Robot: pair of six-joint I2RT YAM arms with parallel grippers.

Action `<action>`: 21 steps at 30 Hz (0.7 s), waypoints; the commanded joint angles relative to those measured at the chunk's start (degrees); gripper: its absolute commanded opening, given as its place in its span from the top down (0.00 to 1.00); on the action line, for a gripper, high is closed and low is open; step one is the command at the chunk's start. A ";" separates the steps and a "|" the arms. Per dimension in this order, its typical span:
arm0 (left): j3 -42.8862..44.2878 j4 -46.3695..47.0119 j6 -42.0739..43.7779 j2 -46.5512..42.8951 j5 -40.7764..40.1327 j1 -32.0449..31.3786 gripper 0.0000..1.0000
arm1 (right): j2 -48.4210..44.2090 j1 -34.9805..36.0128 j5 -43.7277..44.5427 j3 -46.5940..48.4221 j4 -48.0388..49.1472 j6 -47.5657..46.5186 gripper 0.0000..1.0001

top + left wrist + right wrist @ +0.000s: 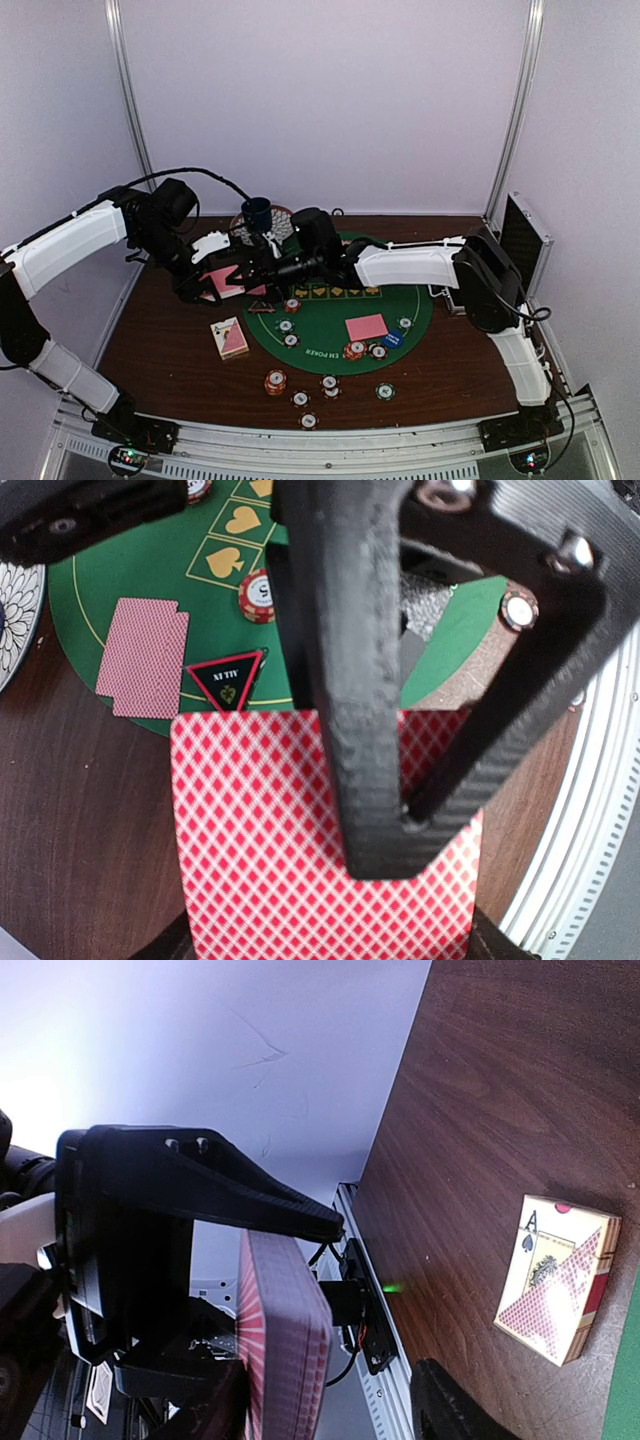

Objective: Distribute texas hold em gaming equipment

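My left gripper [215, 272] is shut on a deck of pink-backed playing cards [290, 820], held above the table's left side near the green poker mat [330, 310]. My right gripper [262, 268] reaches in from the right. Its jaws stand open around the deck's end [285, 1350], one finger close to the card backs and the other [450, 1410] well apart. Face-down cards [145, 655], a red-rimmed black triangle [228, 680] and a striped chip [257, 595] lie on the mat. Another pink card [366, 327], a blue button [392, 340] and several chips [275, 381] lie nearer the front.
A card box [230, 338] rests on the wood left of the mat, also in the right wrist view [555, 1275]. A dark blue mug [258, 212] stands on a patterned plate [15, 620] at the back. A black case [525, 240] stands at the right edge.
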 commanded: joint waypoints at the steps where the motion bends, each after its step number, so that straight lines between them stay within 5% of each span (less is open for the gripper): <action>1: 2.80 1.27 -0.14 -0.32 2.04 0.36 1.00 | -1.97 -1.66 0.70 -2.12 -1.47 -0.53 0.44; 21: 2.14 1.22 0.22 -0.56 1.12 0.36 1.00 | -7.11 -2.89 0.10 -5.99 1.23 0.79 0.69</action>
